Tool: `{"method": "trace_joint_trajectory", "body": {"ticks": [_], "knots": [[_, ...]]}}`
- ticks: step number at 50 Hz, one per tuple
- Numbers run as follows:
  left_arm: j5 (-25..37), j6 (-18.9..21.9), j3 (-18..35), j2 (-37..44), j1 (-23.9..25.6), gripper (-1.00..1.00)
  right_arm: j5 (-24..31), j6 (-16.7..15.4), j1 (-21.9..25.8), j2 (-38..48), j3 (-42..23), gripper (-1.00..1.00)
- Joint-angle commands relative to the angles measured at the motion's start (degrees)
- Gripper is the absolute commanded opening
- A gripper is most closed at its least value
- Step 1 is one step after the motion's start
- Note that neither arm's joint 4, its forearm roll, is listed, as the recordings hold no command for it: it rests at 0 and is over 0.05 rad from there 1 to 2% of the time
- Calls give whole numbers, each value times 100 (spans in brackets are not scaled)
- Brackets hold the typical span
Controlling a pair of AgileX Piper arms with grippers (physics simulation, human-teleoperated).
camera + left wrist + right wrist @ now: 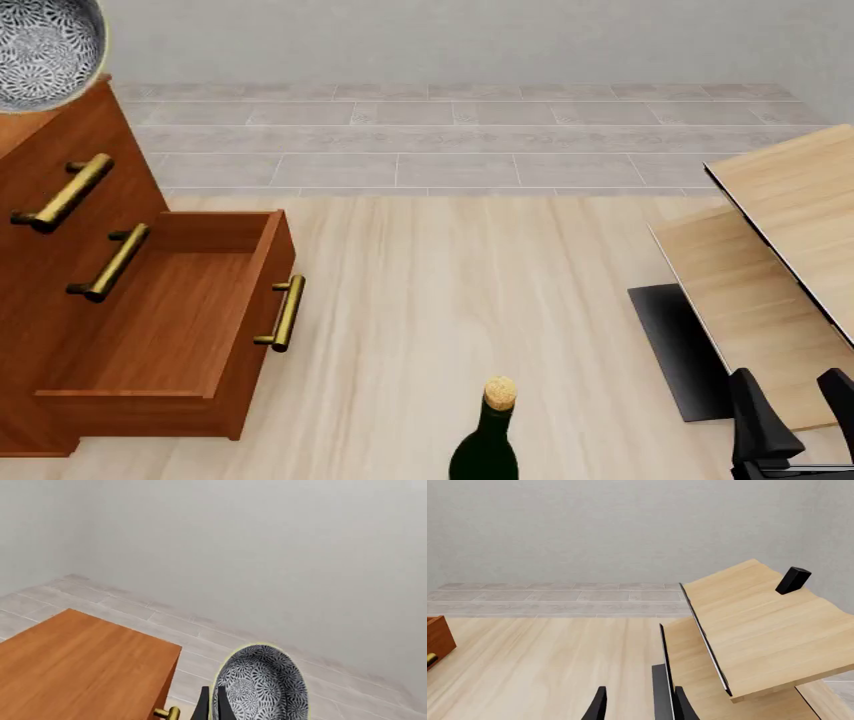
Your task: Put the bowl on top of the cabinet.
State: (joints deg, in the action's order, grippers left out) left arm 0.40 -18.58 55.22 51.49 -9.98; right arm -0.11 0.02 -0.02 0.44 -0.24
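Observation:
The bowl (pixel 40 45), pale-rimmed with a blue-grey speckled inside, hangs at the front view's top-left corner, above the upper front edge of the reddish-brown cabinet (pixel 94 130). In the left wrist view the bowl (pixel 263 685) is tilted on edge, and my left gripper (pixel 213 702) is shut on its rim, one dark finger on each side. There the cabinet's flat top (pixel 80 665) lies beside the bowl and below it, apart from it. My right gripper (pixel 797 405) stands open and holds nothing at the front right, far from the cabinet.
The cabinet's lower drawer (pixel 160 310) is pulled out toward the middle, its brass handle (pixel 282 312) facing right. A dark bottle with a cork (pixel 487 440) stands at the front centre. A pale wood rack of slanted panels stands at the right, with a small black block (pixel 792 580) on it.

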Motion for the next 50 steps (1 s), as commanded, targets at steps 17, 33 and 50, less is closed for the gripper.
{"method": "trace_joint_trajectory", "body": {"ticks": [17, 33, 50], "knots": [[1569, -1080, 932, -215, -1718, -100, 0, -1, 0, -1, 0, 100], [2233, -1632, 1321, 151, -2150, -100, 0, 0, 0, 0, 0, 100], [2534, -2071, 1462, 487, -2548, -100, 0, -1, 0, 0, 0, 100]]}}
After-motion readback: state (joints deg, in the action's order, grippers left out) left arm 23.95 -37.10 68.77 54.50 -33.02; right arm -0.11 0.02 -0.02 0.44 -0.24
